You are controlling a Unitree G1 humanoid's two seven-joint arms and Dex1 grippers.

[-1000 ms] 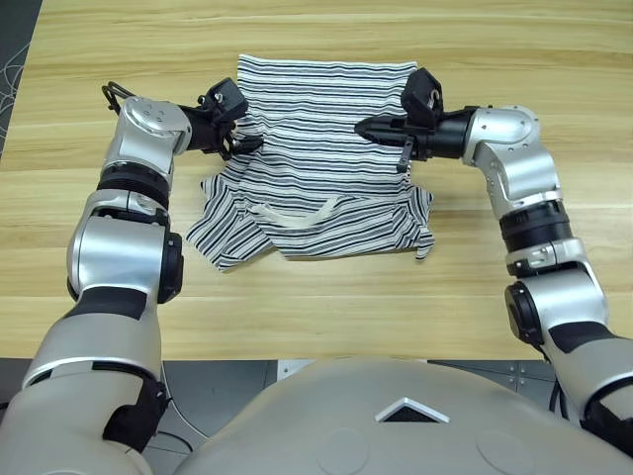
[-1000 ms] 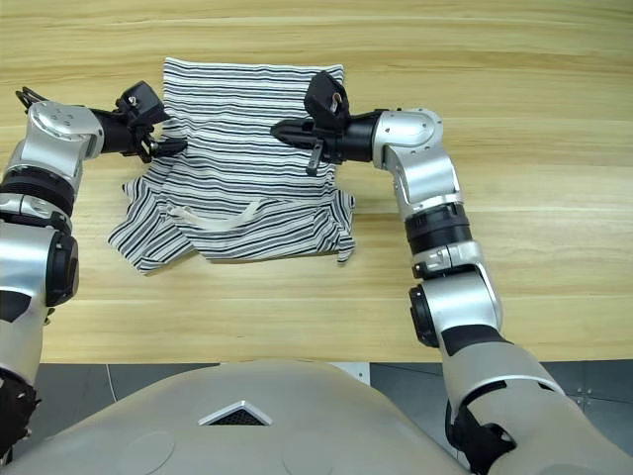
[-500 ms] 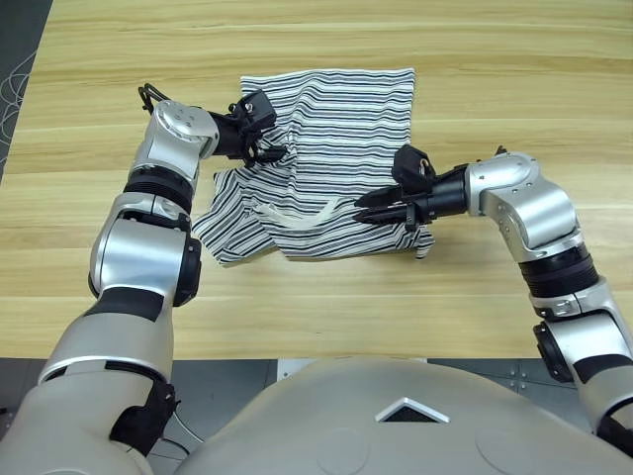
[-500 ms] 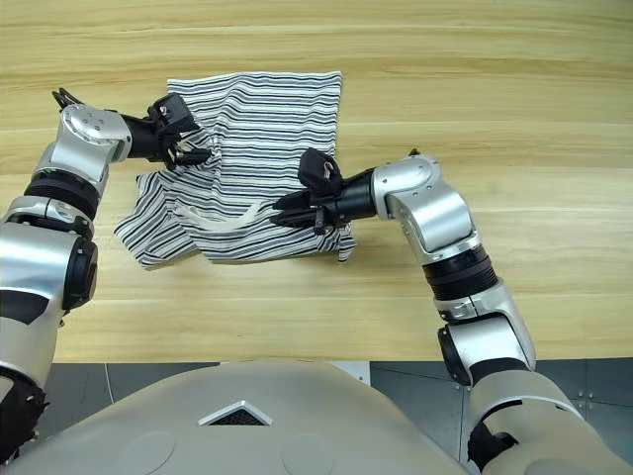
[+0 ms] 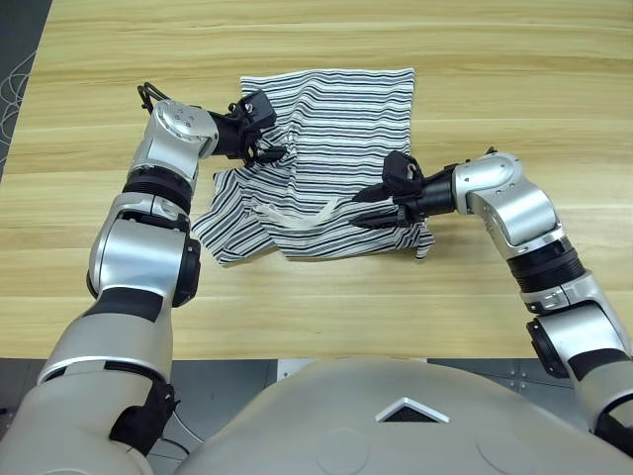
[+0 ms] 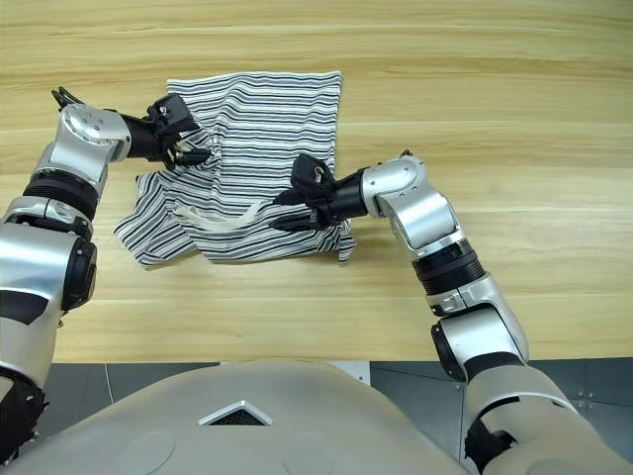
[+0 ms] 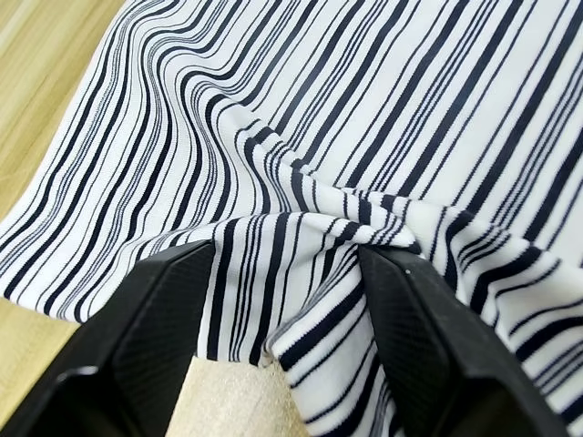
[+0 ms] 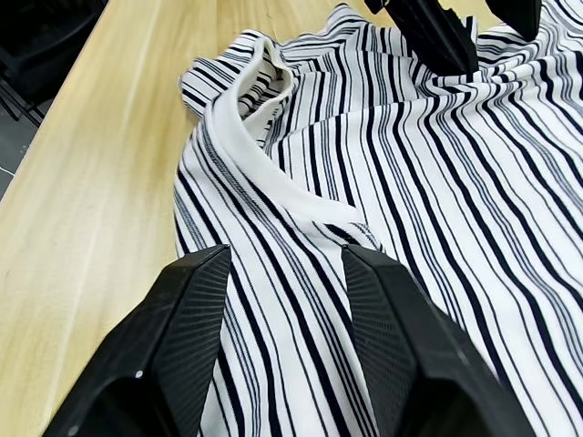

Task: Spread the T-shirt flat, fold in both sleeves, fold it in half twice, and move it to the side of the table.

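A black-and-white striped T-shirt (image 5: 341,119) lies crumpled on the wooden table (image 5: 495,59). Its far half is fairly flat, while its near half is bunched, with the white neckband (image 5: 292,215) facing up. My left gripper (image 5: 269,153) is at the shirt's left side, partly open around a puckered fold of fabric (image 7: 301,218). My right gripper (image 5: 364,208) is low over the near right part of the shirt. It is open, with its fingers (image 8: 191,337) straddling striped cloth just beside the neckband (image 8: 264,173).
The table's near edge (image 5: 396,354) runs just in front of the shirt. Bare wood stretches to the right (image 5: 534,109) and beyond the shirt. Dark floor (image 5: 15,59) shows past the table's left edge.
My right gripper came down from above the shirt's middle right to its near right part and spread its fingers. My left gripper pulled its fold of cloth inward, then held still.
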